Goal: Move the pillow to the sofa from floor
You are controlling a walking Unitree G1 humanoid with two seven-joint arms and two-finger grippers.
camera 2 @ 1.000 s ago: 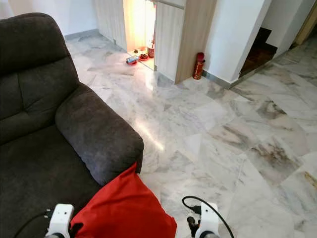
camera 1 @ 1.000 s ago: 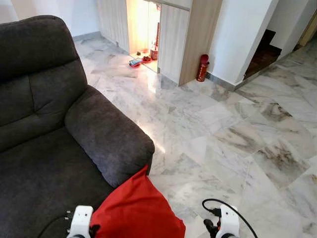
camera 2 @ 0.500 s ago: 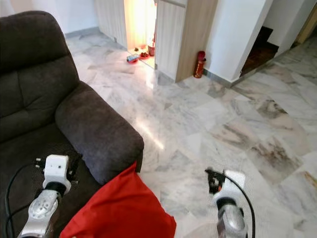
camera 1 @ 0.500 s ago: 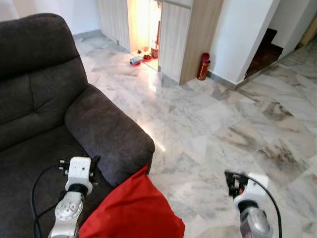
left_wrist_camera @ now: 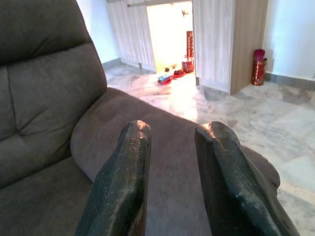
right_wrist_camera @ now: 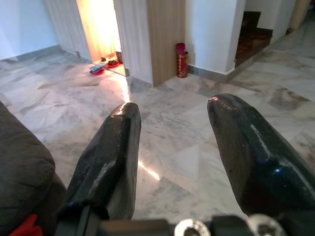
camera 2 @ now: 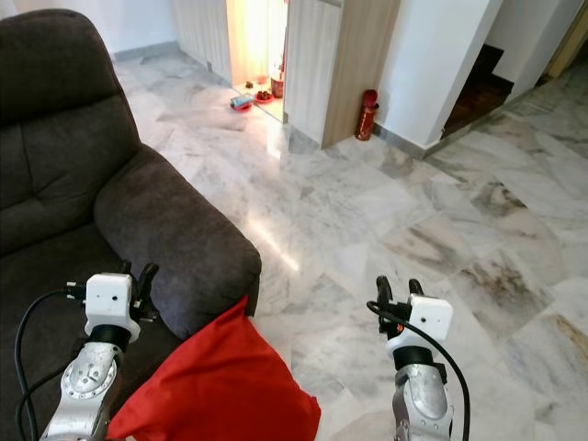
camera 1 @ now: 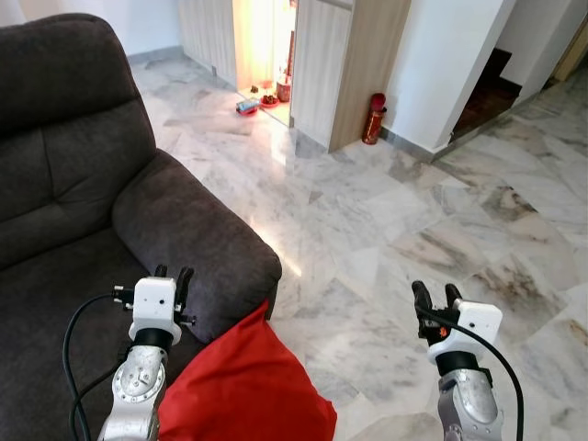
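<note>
A marble-tiled floor (camera 1: 413,230) in grey and white spreads across most of the scene, running back to a white wall and a wood-panelled partition (camera 1: 367,64) with a brightly lit opening beside it. The dark grey sofa (camera 1: 64,184) takes up the robot's left side, its padded backrest rising at the far left and its thick armrest (camera 1: 193,243) angling toward the middle of the floor. The red pillow (camera 1: 243,386) sits low in front of the robot, its upper corner touching the front end of the armrest, its body just beside the sofa's front edge; whether its underside rests on the floor or partly on the seat cannot be told. The left gripper (camera 1: 174,277) is raised over the sofa seat next to the armrest, its two black fingers (left_wrist_camera: 123,182) held apart with a narrow gap and nothing between them, pointing across the armrest. The right gripper (camera 1: 435,296) is raised over bare floor, well apart from the pillow, its fingers (right_wrist_camera: 110,157) spread wider and holding nothing. A red cylinder (camera 1: 375,118), apparently a patterned canister, stands on the floor against the foot of the partition. Small red and blue items (camera 1: 250,106) lie on the floor in the lit opening, too small to identify
</note>
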